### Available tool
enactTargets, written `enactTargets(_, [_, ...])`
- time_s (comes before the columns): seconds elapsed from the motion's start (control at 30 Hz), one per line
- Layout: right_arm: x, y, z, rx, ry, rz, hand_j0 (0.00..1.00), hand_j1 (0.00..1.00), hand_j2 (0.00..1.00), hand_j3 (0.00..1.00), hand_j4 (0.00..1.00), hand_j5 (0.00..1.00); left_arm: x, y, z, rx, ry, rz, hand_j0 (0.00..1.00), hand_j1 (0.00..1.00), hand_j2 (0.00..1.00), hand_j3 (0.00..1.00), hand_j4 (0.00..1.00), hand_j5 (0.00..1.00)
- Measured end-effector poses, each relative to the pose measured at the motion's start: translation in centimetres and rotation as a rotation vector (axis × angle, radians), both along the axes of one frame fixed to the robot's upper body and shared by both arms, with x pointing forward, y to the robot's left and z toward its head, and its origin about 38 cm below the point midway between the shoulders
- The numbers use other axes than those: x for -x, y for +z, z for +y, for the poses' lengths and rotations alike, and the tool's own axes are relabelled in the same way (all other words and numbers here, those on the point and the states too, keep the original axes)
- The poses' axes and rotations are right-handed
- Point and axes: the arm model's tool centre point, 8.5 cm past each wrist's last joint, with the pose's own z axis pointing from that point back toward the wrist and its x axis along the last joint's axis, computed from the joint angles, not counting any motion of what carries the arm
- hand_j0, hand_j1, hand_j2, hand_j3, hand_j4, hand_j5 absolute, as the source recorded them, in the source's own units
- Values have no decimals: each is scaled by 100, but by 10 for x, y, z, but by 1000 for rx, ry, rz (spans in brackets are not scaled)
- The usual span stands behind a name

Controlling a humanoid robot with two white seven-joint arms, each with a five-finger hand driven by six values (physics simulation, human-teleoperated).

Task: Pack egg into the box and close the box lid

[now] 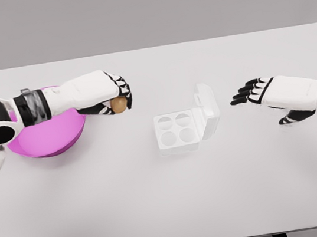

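Note:
A brown egg [119,104] sits in my left hand [117,98], whose fingers curl around it just past the right rim of the pink bowl [48,142]. The clear egg box [179,130] lies to the right of the hand with its four cups showing empty. Its lid [206,109] stands open, tilted up on the right side. My right hand [249,91] hovers right of the lid with fingers spread, holding nothing.
The white table [171,200] spreads under everything, with its front edge near the bottom of the view. The left forearm crosses over the pink bowl and hides much of its inside.

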Motion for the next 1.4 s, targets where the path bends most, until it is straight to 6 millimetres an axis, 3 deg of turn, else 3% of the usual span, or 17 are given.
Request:
enactTargets(0.3, [-1, -24, -3, 21, -10, 69, 100, 100, 100, 100, 100, 100, 7, -15, -32, 48, -44, 27, 45, 45, 45, 45, 45, 45])
enactTargets(0.87, [0, -27, 2, 22, 2, 75, 100, 100, 100, 100, 100, 100, 22, -30, -78, 92, -121, 55, 45, 45, 45, 45, 45, 45])
enactTargets(1.13, [2, -28, -1, 29, -1, 82, 100, 100, 100, 100, 100, 100, 31, -32, -86, 97, -149, 57, 46, 46, 46, 46, 46, 46])
enactTargets(1.4, [7, -18, 5, 30, 29, 57, 100, 100, 100, 100, 100, 100, 32, -32, -86, 98, -152, 55, 67, 67, 67, 67, 67, 67])
